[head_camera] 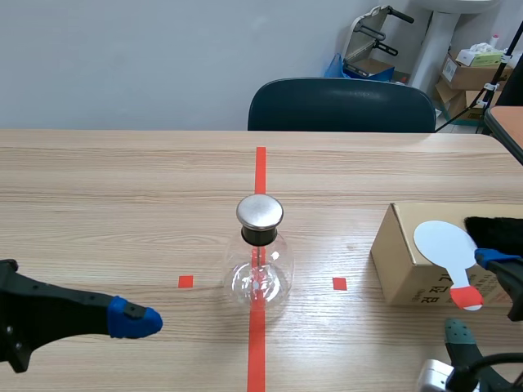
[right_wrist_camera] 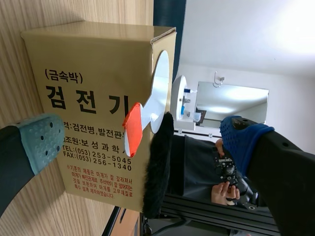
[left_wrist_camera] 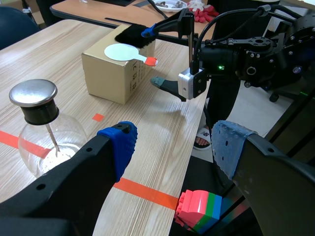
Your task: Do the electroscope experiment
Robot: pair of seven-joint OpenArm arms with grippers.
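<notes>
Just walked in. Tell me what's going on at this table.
Nothing is held yet. The flask of the electroscope stands in the middle of the table. The right gripper is at the box, jaws open either side of the red handle of the paddle, which lies on the box beside a black fur. The left gripper hovers beside the flask, jaws open and empty.

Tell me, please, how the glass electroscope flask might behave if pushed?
The flask looks like thin clear glass, so it is probably fragile and slippery. Its round body and high metal cap suggest a push near the top might tip it; pushing low seems safer.
</notes>
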